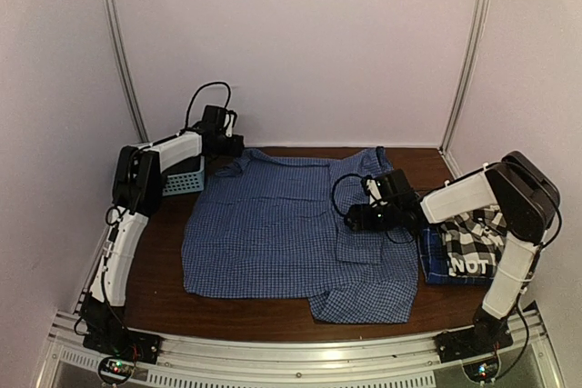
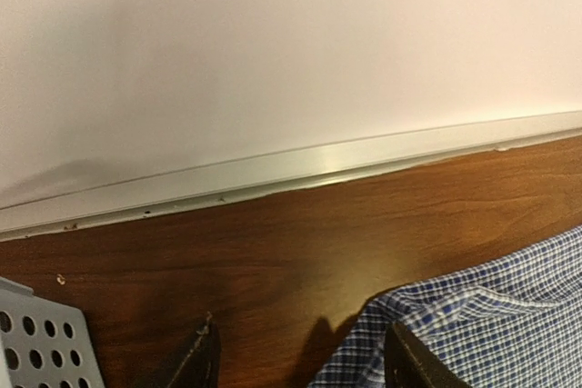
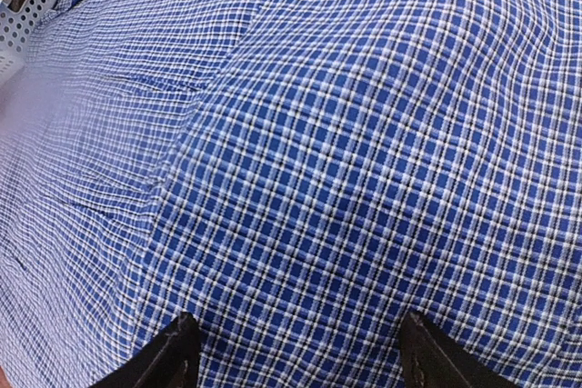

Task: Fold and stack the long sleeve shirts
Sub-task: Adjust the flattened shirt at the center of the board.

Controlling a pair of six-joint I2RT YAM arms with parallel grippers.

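- Progress check: the black-and-white large-plaid shirt with white lettering point(image 1: 473, 244) sits folded at the right edge of the table. It's on top of what looks like a folded darker blue plaid shirt point(image 1: 431, 263). I'd call that two of three done and stacked.
- The blue fine-check cloth shirt point(image 1: 282, 229) is the one left. It's spread flat across the middle of the table, collar toward the back wall, and not folded yet as far as I can see. A bit pokes out at the near right corner; sleeve or hem, can't tell.
- The right gripper point(image 3: 300, 356) hovers low over the right half of that shirt, fingers spread wide, nothing pinched.
- The left gripper point(image 2: 305, 372) is at the back left by the collar. Its fingers are spread too and it's empty, with the collar edge just beside one finger.
- Left to do, my guess: fold in the sleeves and body, then put it on the pile at right.
- Surface: dark brown wood-look table point(image 2: 273, 252), with a light blue perforated plastic basket point(image 1: 185, 179) at back left, just beside the shirt.
- Room: plain pale walls, and a silver metal rail point(image 2: 273, 174) where wall meets table.
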